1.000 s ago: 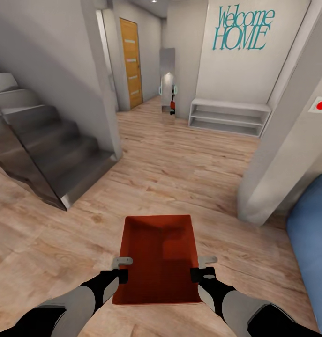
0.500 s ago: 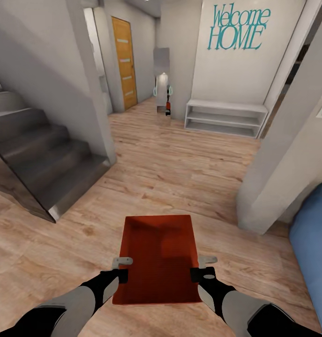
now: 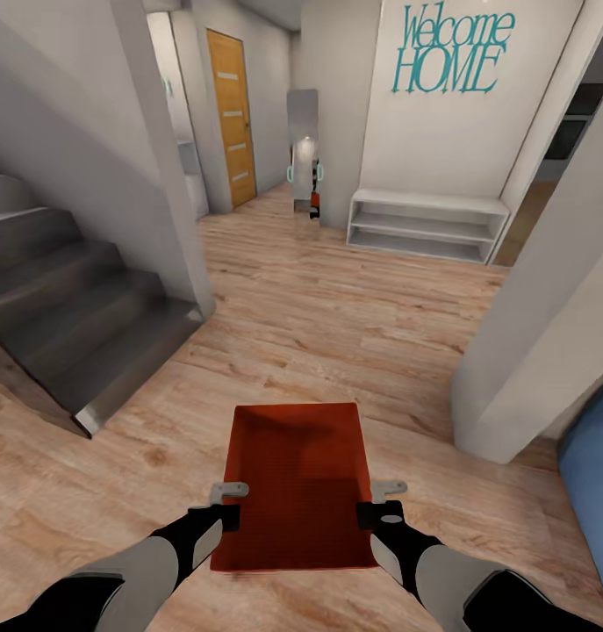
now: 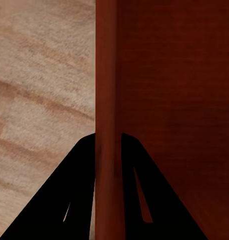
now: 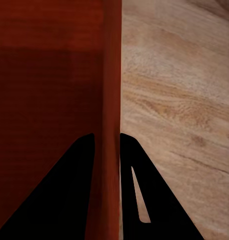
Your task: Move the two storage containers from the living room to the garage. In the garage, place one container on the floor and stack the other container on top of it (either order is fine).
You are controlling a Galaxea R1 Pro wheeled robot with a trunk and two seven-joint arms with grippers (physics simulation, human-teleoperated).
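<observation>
I carry one orange-red storage container [image 3: 294, 478] level in front of me, above the light wood-plank flooring. My left gripper [image 3: 228, 494] is shut on its left wall and my right gripper [image 3: 388, 490] is shut on its right wall. In the left wrist view the black fingers [image 4: 74, 200] straddle the container's wall [image 4: 105, 90]. The right wrist view shows the same pinch, black fingers [image 5: 139, 195] on either side of the wall [image 5: 110, 90]. The container is empty inside.
Grey stairs [image 3: 73, 307] rise at the left behind a white wall corner [image 3: 174, 202]. An orange-wood door [image 3: 231, 114] with pale slits stands down the hallway. A white low shelf [image 3: 424, 224] sits under teal "Welcome HOME" lettering [image 3: 450, 53]. A white pillar [image 3: 538, 333] and blue sofa edge [image 3: 595, 474] are at right.
The whole view has shifted: stairs slid left, the pillar and sofa moved further right, and the hallway came closer. The container and both grippers keep the same place in the picture.
</observation>
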